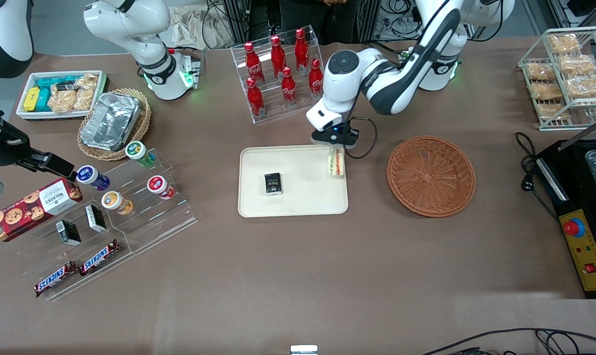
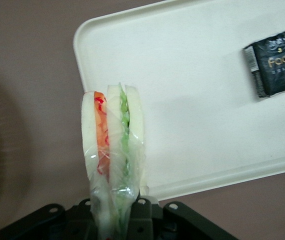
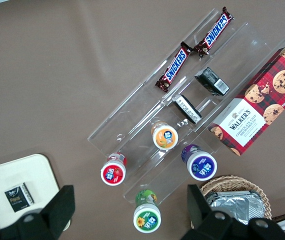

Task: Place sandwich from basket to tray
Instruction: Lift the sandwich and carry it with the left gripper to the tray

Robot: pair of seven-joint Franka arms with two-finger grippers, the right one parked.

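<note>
The sandwich (image 1: pixel 335 162), a plastic-wrapped wedge of white bread with green and orange-red filling, hangs upright over the tray's edge nearest the basket. My left gripper (image 1: pixel 334 144) is directly above it and shut on it. In the left wrist view the sandwich (image 2: pixel 113 145) sticks out from the gripper (image 2: pixel 113 212), partly over the cream tray (image 2: pixel 207 115) and partly over the table. The cream tray (image 1: pixel 298 202) lies mid-table. The reddish-brown wicker basket (image 1: pixel 431 176) sits beside the tray toward the working arm's end and holds nothing.
A small black packet (image 1: pixel 273 184) lies on the tray, also in the left wrist view (image 2: pixel 274 62). A clear rack of red cola bottles (image 1: pixel 283 74) stands farther from the front camera than the tray. A clear stepped display with snacks (image 1: pixel 105 217) lies toward the parked arm's end.
</note>
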